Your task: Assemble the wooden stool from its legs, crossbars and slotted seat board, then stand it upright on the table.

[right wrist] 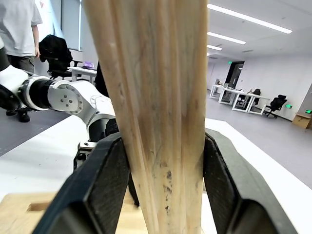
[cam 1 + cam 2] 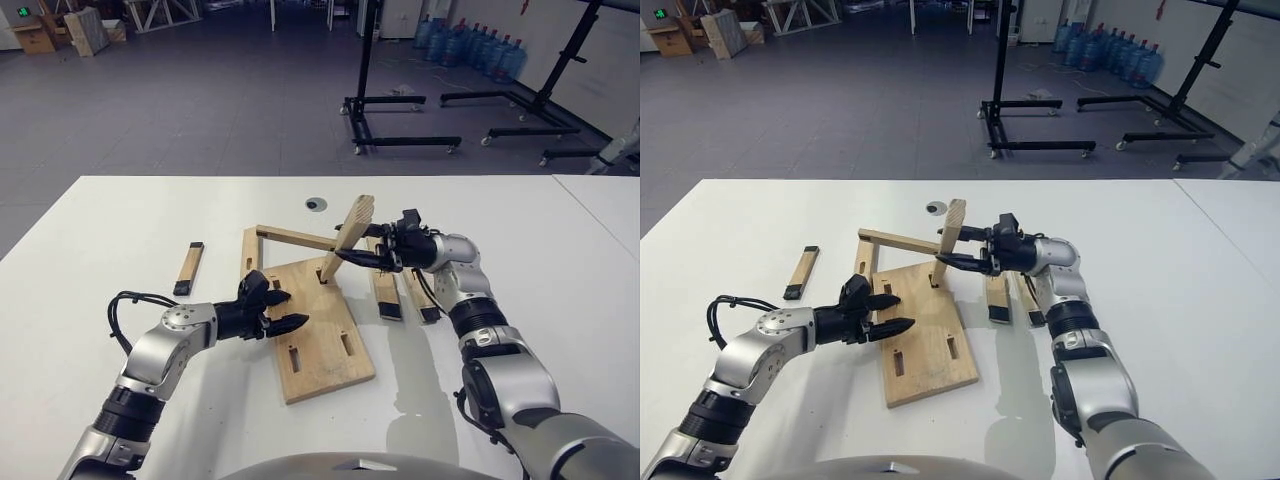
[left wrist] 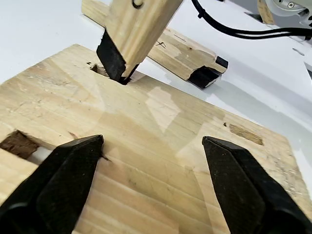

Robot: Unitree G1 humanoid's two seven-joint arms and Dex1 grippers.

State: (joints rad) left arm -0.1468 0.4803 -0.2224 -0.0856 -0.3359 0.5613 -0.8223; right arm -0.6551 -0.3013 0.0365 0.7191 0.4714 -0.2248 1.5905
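White surface is bearing the seat board; right pincer is clenching the seemingly stiff, light leg mid-length, left pincer gaping released above the board.

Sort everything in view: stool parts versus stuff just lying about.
Job: seat board, leg in right gripper, crossbar joined to that leg, loose piece behind the board, two loose pieces right of the board, lone piece left of it.
Lying about: black floor stands, water bottles, cardboard boxes.

Left gripper low, jaws wide apart; right gripper raised, tight around a leg.
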